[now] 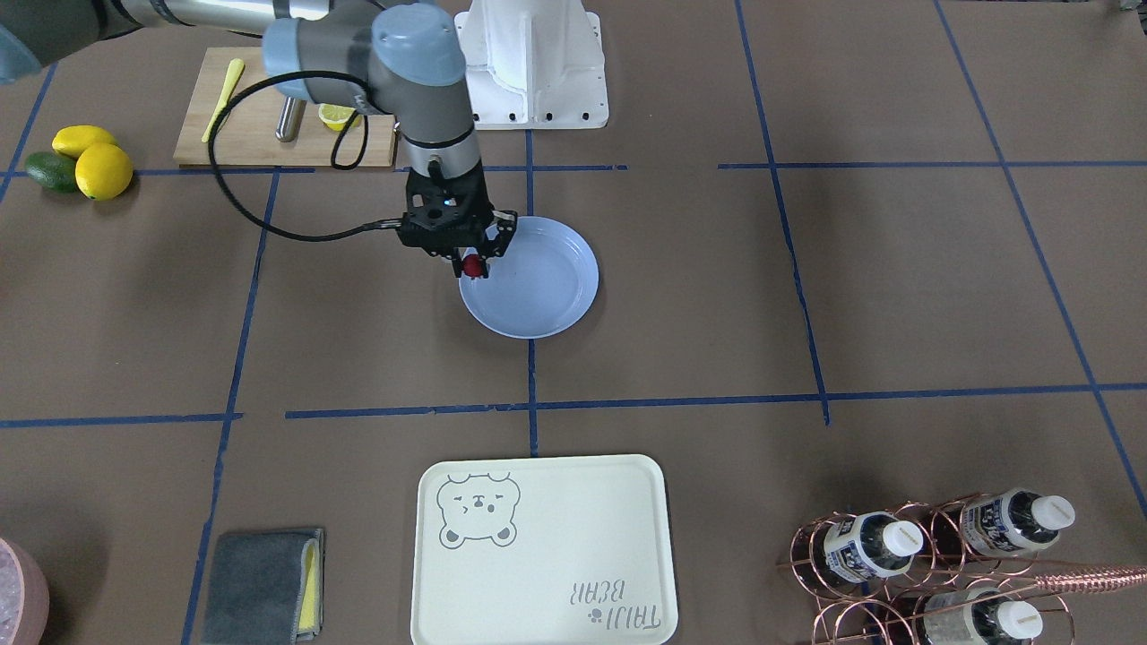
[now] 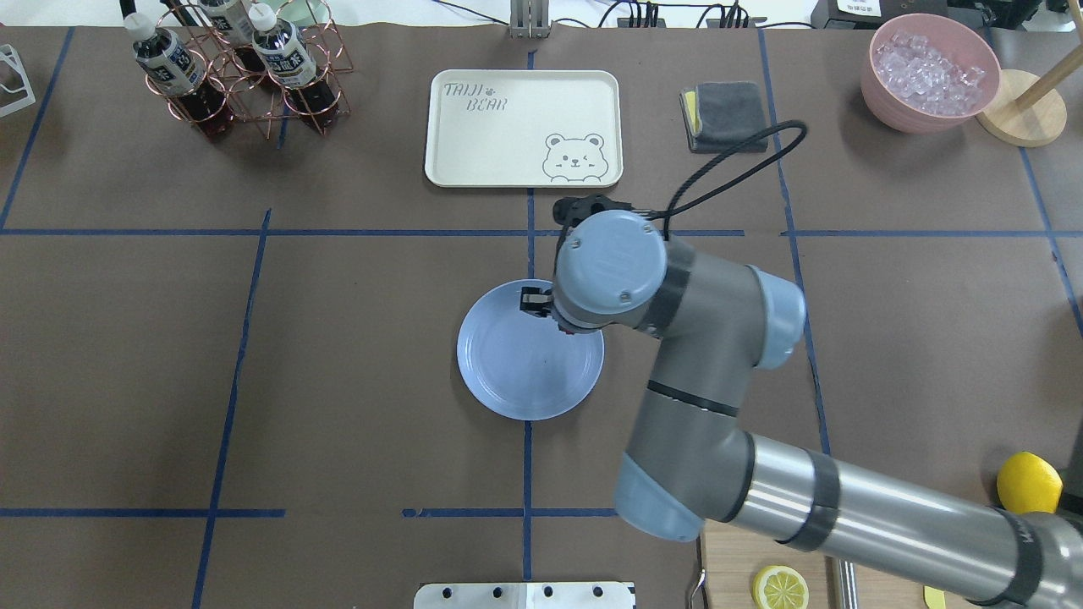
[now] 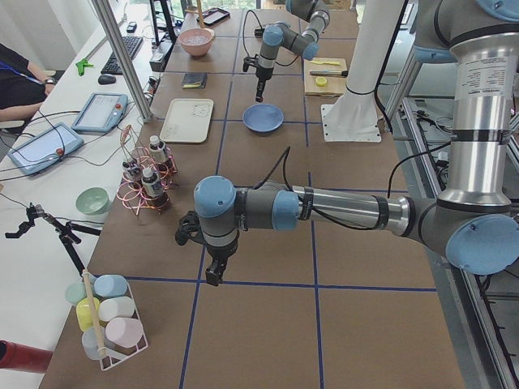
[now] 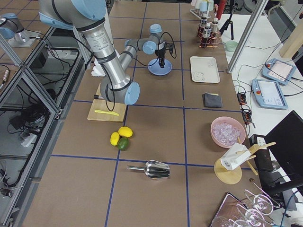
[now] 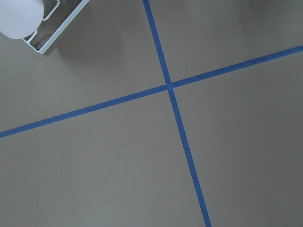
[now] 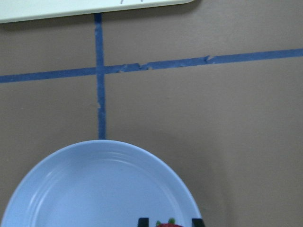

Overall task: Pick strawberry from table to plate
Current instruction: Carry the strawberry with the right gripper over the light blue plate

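Observation:
My right gripper (image 1: 472, 262) is shut on the strawberry (image 1: 472, 264), a small dark-red berry. It hangs just above the rim of the light-blue plate (image 1: 547, 287), on the plate's side nearest the grey cloth. From overhead the wrist covers most of the gripper (image 2: 563, 326), and only a red speck of strawberry (image 2: 568, 331) shows over the plate (image 2: 516, 364). The right wrist view has the plate (image 6: 94, 189) below and the strawberry (image 6: 169, 224) at the bottom edge between the fingertips (image 6: 143, 221). My left gripper (image 3: 212, 275) hovers over bare brown table (image 1: 806, 313) far from the plate; I cannot tell its state.
A cream bear-print tray (image 1: 538, 546) lies beyond the plate. A cutting board (image 1: 269, 125) with a lemon half, two lemons (image 1: 103, 170) and an avocado (image 1: 49, 170) sit on the right arm's side. A copper bottle rack (image 1: 932, 555), grey cloth (image 1: 260, 582) and pink ice bowl (image 2: 931, 72) line the far edge.

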`<act>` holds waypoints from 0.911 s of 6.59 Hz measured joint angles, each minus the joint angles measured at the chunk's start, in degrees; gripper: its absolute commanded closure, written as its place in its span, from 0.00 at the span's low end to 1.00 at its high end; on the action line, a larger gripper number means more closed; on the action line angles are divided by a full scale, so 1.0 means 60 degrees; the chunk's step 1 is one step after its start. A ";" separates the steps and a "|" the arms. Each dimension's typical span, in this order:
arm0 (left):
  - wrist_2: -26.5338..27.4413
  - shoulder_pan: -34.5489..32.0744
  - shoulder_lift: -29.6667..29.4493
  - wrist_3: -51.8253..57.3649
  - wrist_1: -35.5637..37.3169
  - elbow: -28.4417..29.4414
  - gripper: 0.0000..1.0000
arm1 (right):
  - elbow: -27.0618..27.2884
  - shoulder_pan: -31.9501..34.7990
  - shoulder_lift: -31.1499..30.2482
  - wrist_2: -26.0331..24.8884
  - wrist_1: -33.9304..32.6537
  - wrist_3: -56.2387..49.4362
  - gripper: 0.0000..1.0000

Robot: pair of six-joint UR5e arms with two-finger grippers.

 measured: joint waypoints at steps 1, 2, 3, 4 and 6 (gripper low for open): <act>-0.0027 0.0000 0.0001 -0.0002 0.0002 -0.0029 0.00 | -0.0701 -0.0269 0.0549 -0.0242 -0.0033 0.0228 1.00; -0.0114 0.0000 0.0002 -0.0007 0.0003 -0.0037 0.00 | -0.1035 -0.0514 0.0783 -0.0447 -0.0039 0.0368 1.00; -0.0203 0.0000 0.0003 -0.0014 0.0003 -0.0042 0.00 | -0.1208 -0.0663 0.0888 -0.0582 -0.0040 0.0434 1.00; -0.0243 0.0000 0.0003 -0.0017 0.0004 -0.0043 0.00 | -0.1356 -0.0718 0.0961 -0.0684 -0.0040 0.0457 1.00; -0.0261 0.0000 -0.0007 -0.0018 0.0003 -0.0043 0.00 | -0.1646 -0.0737 0.0997 -0.0957 -0.0040 0.0456 1.00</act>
